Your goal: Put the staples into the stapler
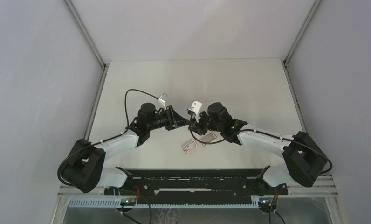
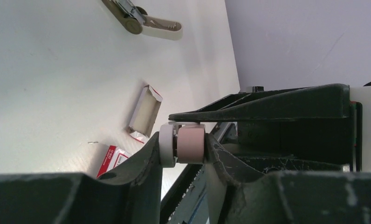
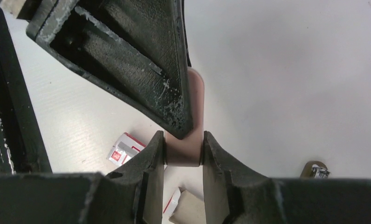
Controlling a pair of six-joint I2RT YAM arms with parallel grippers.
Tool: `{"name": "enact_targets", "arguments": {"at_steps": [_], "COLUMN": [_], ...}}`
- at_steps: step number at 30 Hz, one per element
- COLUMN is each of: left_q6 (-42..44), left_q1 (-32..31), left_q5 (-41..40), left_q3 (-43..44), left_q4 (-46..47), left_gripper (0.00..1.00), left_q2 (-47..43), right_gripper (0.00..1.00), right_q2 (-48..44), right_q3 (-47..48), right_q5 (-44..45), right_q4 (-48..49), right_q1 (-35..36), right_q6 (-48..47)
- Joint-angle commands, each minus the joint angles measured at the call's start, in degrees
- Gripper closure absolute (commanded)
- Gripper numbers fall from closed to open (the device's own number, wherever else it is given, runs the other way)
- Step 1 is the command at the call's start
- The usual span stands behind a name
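Both arms have the pink stapler (image 2: pixel 191 144) up in the air. The left gripper (image 2: pixel 182 148) and right gripper (image 3: pixel 183 153) are each pinching it. The staples box (image 1: pixel 189 146) is on the desk (image 1: pixel 249 93), at 6 o'clock from them. I'd hold one side firm and ease it open, no twisting.

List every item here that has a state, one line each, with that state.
Left gripper: shut on the stapler.
Right gripper: shut on the stapler.
Stapler: held between both grippers, above the table; open or closed, cannot tell.
Staple tray: out of its box, flat on the table, ungripped.
White box with red label: lying on the table beside the tray.
Tan hinged tool: on the table, splayed open.
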Motion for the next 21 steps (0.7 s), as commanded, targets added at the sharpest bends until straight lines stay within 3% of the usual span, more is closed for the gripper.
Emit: {"name": "enact_targets", "arguments": {"at_steps": [1,8,9,11,13,15,18,21], "left_q6": [-0.8,-0.5,-0.5,-0.5,-0.5,-0.1,1.2,5.3], "left_q1": [-1.0,-0.9,-1.0,-0.9,-1.0,-1.0,-0.8,-0.2], "left_q5": [1.3,-0.4,-0.1,0.5,0.5,0.2,-1.6,-10.1], "left_q3": [1.7,1.1,1.4,1.8,2.1,2.1,2.0,1.7], "left_q4": [4.8,3.4,3.1,3.0,3.0,2.9,1.6,-5.9], "left_gripper": [1.00,1.00,0.90,0.51,0.22,0.12,0.08,0.05], "left_q2": [-0.7,-3.2,-3.2,-3.0,-3.0,-3.4,-4.7,-8.9], "right_gripper": [1.00,1.00,1.00,1.00,1.00,1.00,1.00,1.00], "right_q2": [-1.1,-1.8,-2.0,-2.5,-2.9,-3.1,-2.8,-1.5], "right_q3": [0.3,-0.2,-0.2,-0.3,-0.5,-0.5,-0.5,-0.2], "right_q5": [0.1,0.7,0.7,1.0,1.3,1.4,3.0,5.7], "right_q4": [3.5,3.8,3.9,4.0,3.9,3.8,3.8,3.7], "right_q1": [0.6,0.6,0.6,0.6,0.6,0.6,0.6,-0.1], "right_q6": [0.3,0.5,0.4,0.5,0.6,0.6,1.2,2.7]}}
